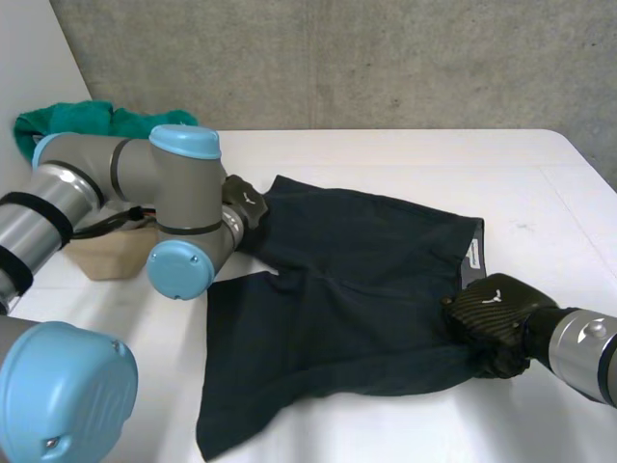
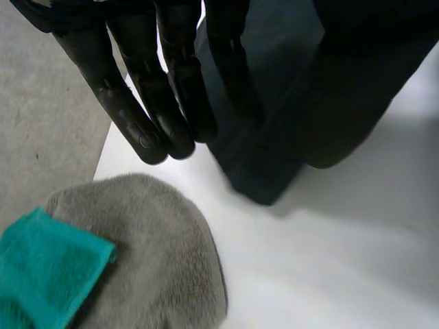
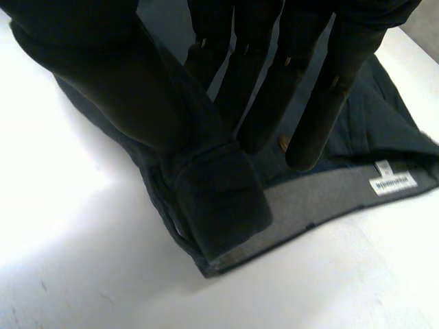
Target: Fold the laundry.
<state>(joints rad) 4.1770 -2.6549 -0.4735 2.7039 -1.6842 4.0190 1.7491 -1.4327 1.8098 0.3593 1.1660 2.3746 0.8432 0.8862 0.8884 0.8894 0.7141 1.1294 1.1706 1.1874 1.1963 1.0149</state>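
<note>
Dark navy shorts [image 1: 357,280] lie spread on the white table [image 1: 405,154], waistband to the right with a white label [image 1: 473,253]. My left hand [image 1: 246,201] is at the far left leg hem. In the left wrist view, the hem corner [image 2: 264,175] sits between its straight fingers [image 2: 137,116] and thumb, slightly off the table. My right hand [image 1: 490,313] is at the near end of the waistband. In the right wrist view, the waistband corner [image 3: 219,205] is folded up and pinched between thumb and fingers [image 3: 274,89], showing the grey inside and the label [image 3: 392,184].
A green cloth [image 1: 67,121] lies at the table's far left corner. A beige cloth [image 1: 106,256] sits under my left arm, and also appears as the grey cloth [image 2: 151,260] with the green cloth [image 2: 41,274] beside my left fingertips. A concrete wall stands behind the table.
</note>
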